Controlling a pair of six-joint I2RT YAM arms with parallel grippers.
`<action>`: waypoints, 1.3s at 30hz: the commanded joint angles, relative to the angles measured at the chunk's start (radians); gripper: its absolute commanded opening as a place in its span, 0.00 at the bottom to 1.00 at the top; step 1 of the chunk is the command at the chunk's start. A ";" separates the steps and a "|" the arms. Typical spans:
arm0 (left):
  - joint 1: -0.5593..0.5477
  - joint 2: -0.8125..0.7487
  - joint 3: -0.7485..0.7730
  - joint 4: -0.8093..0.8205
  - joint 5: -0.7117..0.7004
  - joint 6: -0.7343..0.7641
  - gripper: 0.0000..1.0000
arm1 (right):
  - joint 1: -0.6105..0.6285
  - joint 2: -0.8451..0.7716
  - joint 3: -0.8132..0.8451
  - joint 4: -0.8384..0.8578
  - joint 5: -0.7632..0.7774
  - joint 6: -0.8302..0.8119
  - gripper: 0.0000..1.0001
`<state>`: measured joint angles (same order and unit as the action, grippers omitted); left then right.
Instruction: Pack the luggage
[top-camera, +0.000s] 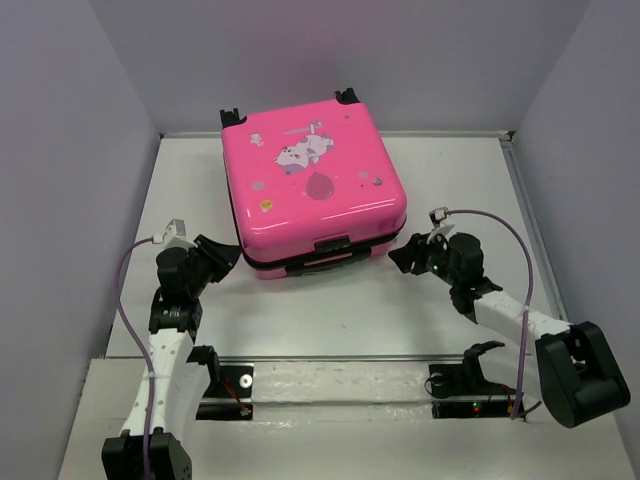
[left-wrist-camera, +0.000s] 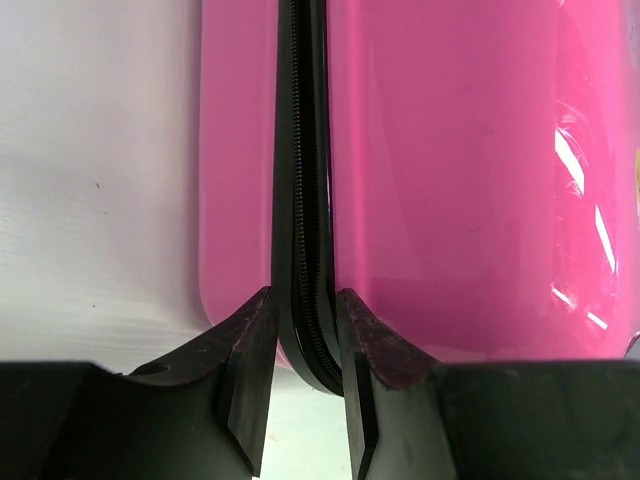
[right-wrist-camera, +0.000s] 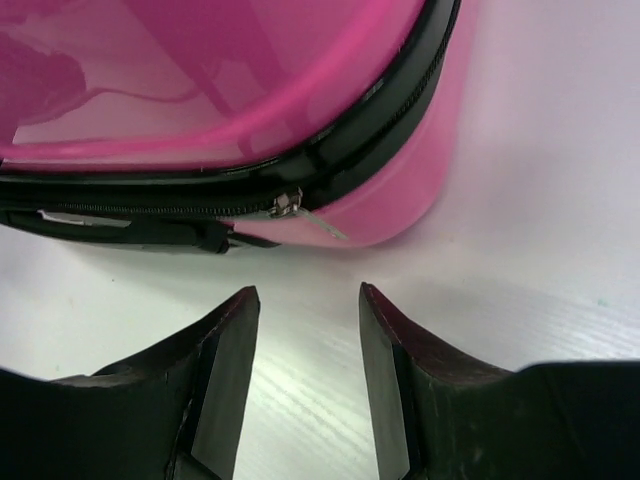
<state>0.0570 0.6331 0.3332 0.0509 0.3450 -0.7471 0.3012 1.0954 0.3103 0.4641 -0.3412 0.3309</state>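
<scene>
no legible text, tiny marks on luggage (top-camera: 315, 190) print unreadable

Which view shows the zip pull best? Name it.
Right wrist: the zip pull sits close and sharp at the luggage corner. Left wrist shows only zip teeth; the top view is too small to tell.

White arms (top-camera: 160, 370), black jaws, purple cables (top-camera: 122, 290)
</scene>
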 joint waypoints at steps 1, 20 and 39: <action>-0.009 0.005 -0.011 0.033 0.038 -0.008 0.39 | -0.002 0.052 0.085 0.108 0.028 -0.093 0.51; -0.020 -0.006 -0.011 0.021 0.005 -0.006 0.34 | -0.011 0.199 0.118 0.335 -0.053 -0.089 0.43; -0.093 -0.010 -0.054 0.095 -0.001 -0.058 0.28 | 0.246 0.051 0.095 0.145 0.207 -0.058 0.07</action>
<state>0.0246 0.6304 0.3141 0.0864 0.3172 -0.7677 0.3561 1.2152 0.3588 0.6273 -0.2817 0.2855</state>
